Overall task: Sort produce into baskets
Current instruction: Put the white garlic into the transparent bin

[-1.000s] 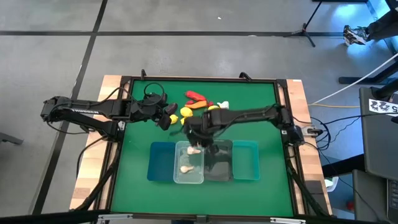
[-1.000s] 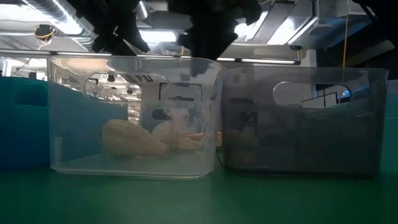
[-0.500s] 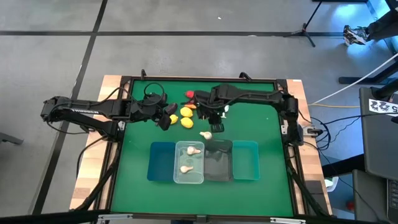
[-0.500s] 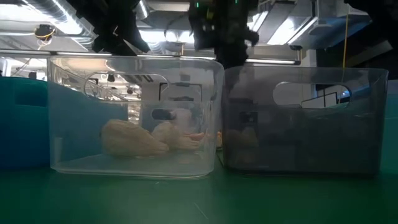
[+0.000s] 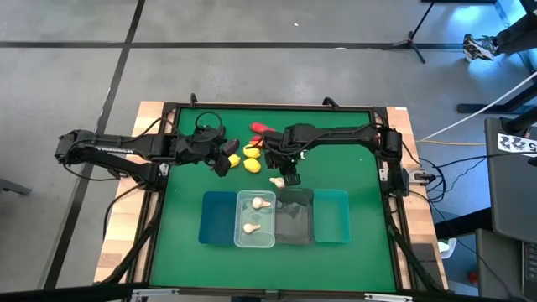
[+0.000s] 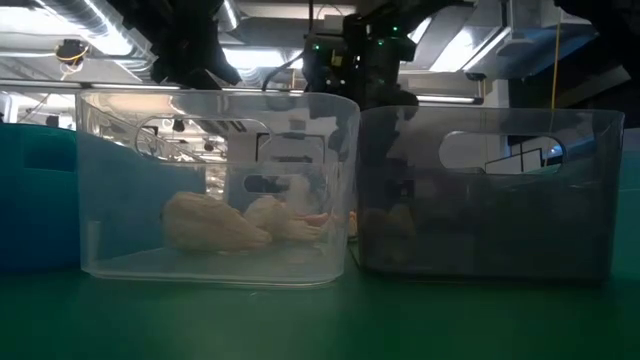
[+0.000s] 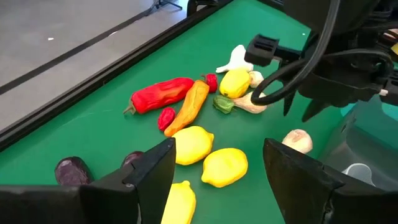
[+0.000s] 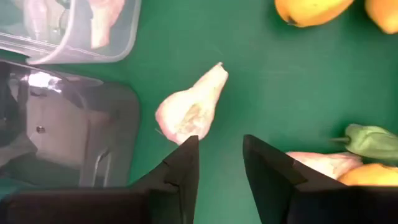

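Note:
A whitish garlic bulb [image 8: 189, 113] lies on its side on the green mat, just beyond the far rims of the clear basket [image 5: 255, 220] and the dark grey basket [image 5: 294, 218]. My right gripper [image 8: 221, 163] hangs open close above the mat, pointing down beside this bulb [image 5: 277, 181], nothing between its fingers. Two garlic bulbs [image 5: 255, 213] lie in the clear basket. My left gripper [image 7: 217, 180] is open above the yellow lemons [image 7: 208, 155] at the far left. Red and orange peppers [image 7: 177, 99] lie farther back. Blue [image 5: 218, 216] and teal [image 5: 332, 216] baskets flank the row.
Two dark purple pieces [image 7: 93, 168] lie near the left gripper. More mixed produce, with a lemon and a green-stemmed piece [image 7: 233, 87], lies under the right arm [image 5: 336, 132]. The raised table frame [image 5: 268, 107] bounds the mat; bare mat lies right of the produce.
My right gripper has drawn back from above the clear and dark grey baskets toward the table's far edge and has sunk, so that it now hangs beside the loose garlic bulb on the mat. My left arm has kept still.

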Tool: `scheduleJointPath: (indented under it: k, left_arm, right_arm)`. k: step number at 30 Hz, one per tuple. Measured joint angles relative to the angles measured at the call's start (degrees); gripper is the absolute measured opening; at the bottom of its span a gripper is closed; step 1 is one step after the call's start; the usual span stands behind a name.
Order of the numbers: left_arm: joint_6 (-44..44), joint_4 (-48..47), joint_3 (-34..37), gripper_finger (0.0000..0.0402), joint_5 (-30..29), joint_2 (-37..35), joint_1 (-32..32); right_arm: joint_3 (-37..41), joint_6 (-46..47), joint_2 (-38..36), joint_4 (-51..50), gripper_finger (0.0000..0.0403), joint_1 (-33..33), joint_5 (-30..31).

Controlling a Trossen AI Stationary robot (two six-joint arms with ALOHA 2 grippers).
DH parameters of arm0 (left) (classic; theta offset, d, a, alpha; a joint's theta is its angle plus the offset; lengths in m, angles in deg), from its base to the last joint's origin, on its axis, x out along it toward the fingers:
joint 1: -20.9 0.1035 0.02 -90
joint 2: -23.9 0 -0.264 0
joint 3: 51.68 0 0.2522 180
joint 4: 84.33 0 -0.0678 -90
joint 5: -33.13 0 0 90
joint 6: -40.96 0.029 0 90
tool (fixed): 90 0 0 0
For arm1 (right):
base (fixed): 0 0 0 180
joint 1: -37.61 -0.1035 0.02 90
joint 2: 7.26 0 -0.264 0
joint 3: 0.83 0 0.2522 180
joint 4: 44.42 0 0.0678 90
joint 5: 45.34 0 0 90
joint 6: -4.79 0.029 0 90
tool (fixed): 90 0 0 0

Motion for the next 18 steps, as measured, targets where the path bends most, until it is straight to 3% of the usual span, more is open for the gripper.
scheduleJointPath:
  k: [5, 13, 18]
  left_arm:
    - [0.01, 0.15, 0.00, 0.0237, 0.00, 0.00, 0.00]
    - [1.26, 0.15, 0.00, 0.0237, -2.10, 0.01, 0.00]
    - [1.48, 0.42, 0.00, 0.0237, -6.40, -2.52, 0.00]
  right_arm:
    - [0.00, 0.00, 0.00, 0.19, 0.0171, -0.05, -0.14]
    - [0.00, 2.78, 0.00, 2.30, 0.0284, -0.09, -0.16]
    - [0.00, 5.88, 0.00, 5.17, 0.0306, -0.21, -0.16]
